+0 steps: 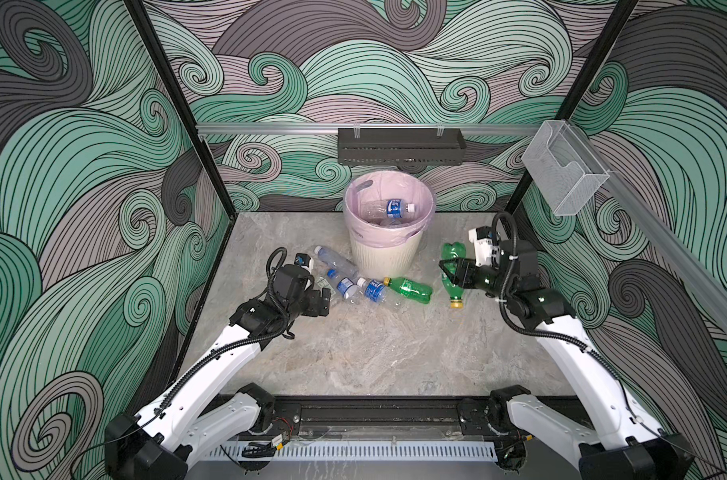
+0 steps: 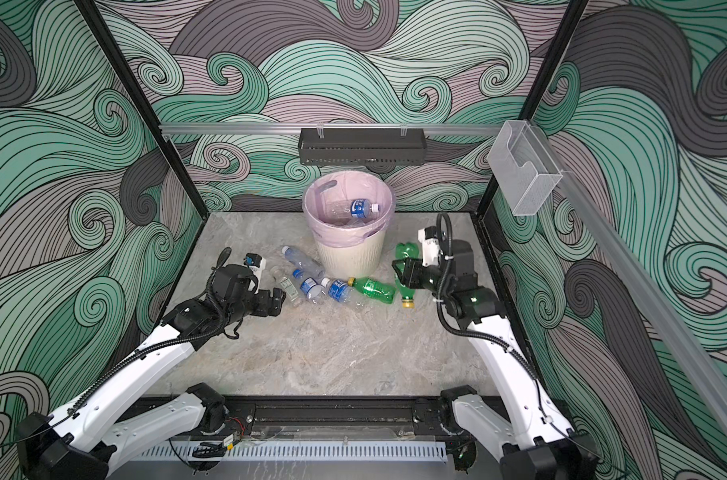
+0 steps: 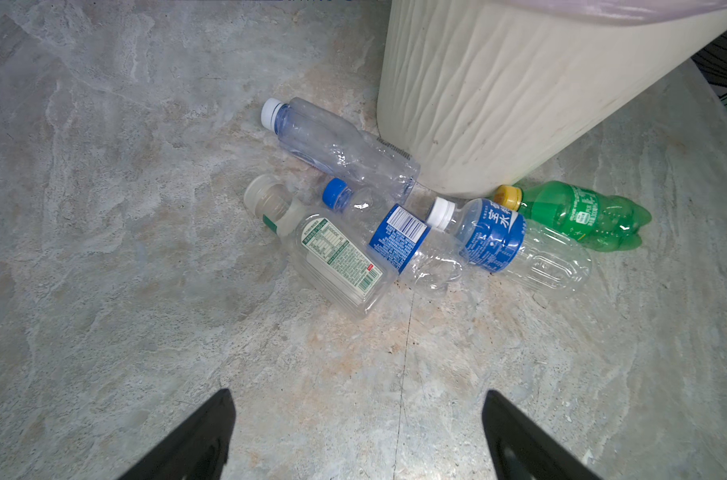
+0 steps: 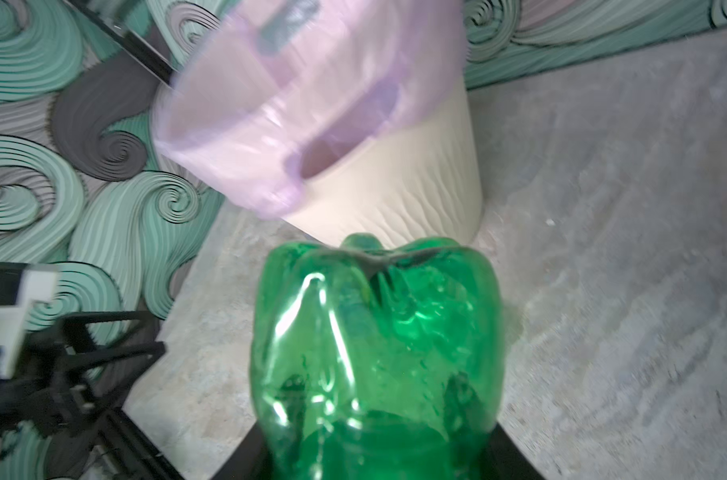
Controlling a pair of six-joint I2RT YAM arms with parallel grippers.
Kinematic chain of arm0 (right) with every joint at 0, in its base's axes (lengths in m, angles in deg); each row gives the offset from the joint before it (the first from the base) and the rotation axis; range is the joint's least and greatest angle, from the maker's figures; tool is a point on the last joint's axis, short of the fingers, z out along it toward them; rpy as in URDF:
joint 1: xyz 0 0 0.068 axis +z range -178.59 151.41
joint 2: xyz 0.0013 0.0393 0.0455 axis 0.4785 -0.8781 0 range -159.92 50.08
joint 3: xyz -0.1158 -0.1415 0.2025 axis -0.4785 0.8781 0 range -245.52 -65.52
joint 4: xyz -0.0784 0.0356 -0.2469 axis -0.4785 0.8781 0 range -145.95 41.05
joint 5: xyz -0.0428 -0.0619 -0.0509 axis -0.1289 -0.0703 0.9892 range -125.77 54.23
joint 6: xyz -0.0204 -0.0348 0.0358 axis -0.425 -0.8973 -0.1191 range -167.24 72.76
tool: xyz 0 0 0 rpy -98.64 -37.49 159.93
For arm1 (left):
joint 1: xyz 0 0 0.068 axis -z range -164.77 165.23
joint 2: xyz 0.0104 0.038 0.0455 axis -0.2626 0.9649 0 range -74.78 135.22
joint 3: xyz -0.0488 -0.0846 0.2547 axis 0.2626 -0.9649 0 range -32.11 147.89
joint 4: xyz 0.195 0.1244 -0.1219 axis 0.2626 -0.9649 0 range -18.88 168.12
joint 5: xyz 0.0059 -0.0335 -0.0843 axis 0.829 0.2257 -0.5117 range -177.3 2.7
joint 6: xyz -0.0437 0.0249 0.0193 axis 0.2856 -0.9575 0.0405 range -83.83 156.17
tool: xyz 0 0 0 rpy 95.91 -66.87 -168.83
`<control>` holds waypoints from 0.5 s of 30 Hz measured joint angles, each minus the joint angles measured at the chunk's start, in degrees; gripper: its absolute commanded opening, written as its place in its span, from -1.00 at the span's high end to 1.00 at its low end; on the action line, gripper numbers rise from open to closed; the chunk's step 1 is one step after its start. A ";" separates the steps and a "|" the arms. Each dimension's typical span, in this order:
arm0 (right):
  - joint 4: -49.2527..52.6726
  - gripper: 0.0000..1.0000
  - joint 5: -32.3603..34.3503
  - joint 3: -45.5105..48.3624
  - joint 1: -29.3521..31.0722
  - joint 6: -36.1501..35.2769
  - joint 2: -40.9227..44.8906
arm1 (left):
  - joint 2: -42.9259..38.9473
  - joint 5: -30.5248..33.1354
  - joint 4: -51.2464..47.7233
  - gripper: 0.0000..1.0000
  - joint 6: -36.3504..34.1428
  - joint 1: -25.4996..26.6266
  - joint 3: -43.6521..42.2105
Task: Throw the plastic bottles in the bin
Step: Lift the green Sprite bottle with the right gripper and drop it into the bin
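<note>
Green translucent plastic bottle (image 4: 374, 332) clamped in right gripper (image 1: 451, 272), base forward. Lift above rim of cream ribbed bin (image 4: 395, 187), pink-lined, just ahead; release over opening. Left gripper (image 3: 357, 419) open, clear blue-labelled bottles (image 3: 399, 237) lying ahead.

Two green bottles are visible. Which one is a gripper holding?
The green bottle right of the bin, clamped by the right gripper; the other green bottle lies free, ungripped.

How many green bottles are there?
2. One green bottle lies beside the bin; the right pincer grips the second green bottle. More may hide inside the bin.
</note>
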 measured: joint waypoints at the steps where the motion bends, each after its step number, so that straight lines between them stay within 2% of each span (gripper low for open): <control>1: 0.04 0.06 -0.50 -5.20 0.70 0.00 -2.89 | 0.04 0.00 0.15 -0.89 0.24 0.00 0.00; 3: 0.15 0.04 -1.66 -16.09 1.79 0.37 -9.94 | 0.13 0.02 0.33 -0.90 0.59 0.00 0.00; 6: 2.10 -0.65 -2.97 -37.92 2.69 1.84 -25.53 | 0.35 0.13 1.49 -0.91 1.03 0.00 0.00; 8: 3.85 -0.87 -2.82 -53.86 2.93 2.25 -36.96 | 1.01 0.31 2.95 -0.91 1.53 0.00 0.00; 10: 6.91 -0.98 -2.54 -64.65 3.15 2.32 -45.00 | 2.73 0.57 3.58 -0.91 2.16 -0.02 0.35; 12: 9.75 -0.99 -2.23 -68.26 3.26 2.01 -48.85 | 4.98 0.70 3.41 -0.91 2.99 -0.02 1.16; 15: 12.92 -0.99 -1.25 -64.65 3.45 1.42 -48.37 | 7.06 0.98 3.23 -0.91 3.85 -0.02 1.86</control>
